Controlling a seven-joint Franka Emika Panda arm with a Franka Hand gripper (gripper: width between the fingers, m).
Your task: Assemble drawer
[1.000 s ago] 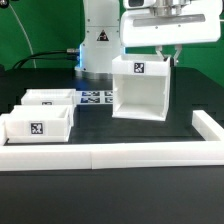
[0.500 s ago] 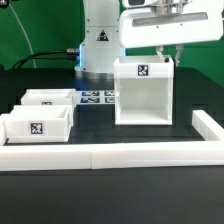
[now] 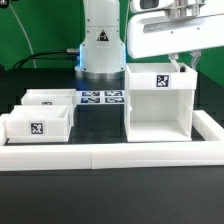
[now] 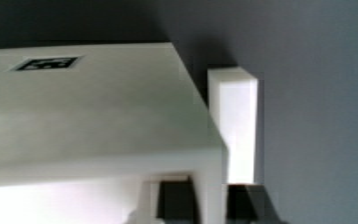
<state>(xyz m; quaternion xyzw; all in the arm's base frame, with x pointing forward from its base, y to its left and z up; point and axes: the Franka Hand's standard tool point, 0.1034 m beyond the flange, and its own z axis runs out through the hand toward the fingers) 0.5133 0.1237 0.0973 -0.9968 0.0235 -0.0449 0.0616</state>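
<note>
The drawer's tall boxy housing (image 3: pixel 158 102) stands upright on the black table at the exterior view's right, open front toward the camera, tag on top. My gripper (image 3: pixel 178 62) comes down on its top right edge, shut on the housing wall. In the wrist view the housing's white back wall with its tag fills most of the picture, and my gripper (image 4: pixel 210 205) clamps its edge between two dark fingers. Two small open-top trays, a front one (image 3: pixel 38 127) and a rear one (image 3: pixel 48 101), sit one behind the other at the exterior view's left.
A long low white bar (image 3: pixel 110 154) runs along the front, with a raised arm (image 3: pixel 212 126) close beside the housing; a narrow white strip (image 4: pixel 234 120) beside the housing in the wrist view seems to be that arm. The marker board (image 3: pixel 101 98) lies before the robot base (image 3: pixel 100 45).
The housing has moved toward the exterior view's right with my gripper, from slightly tilted near the middle to upright close to the bar's right arm. The trays have not moved.
</note>
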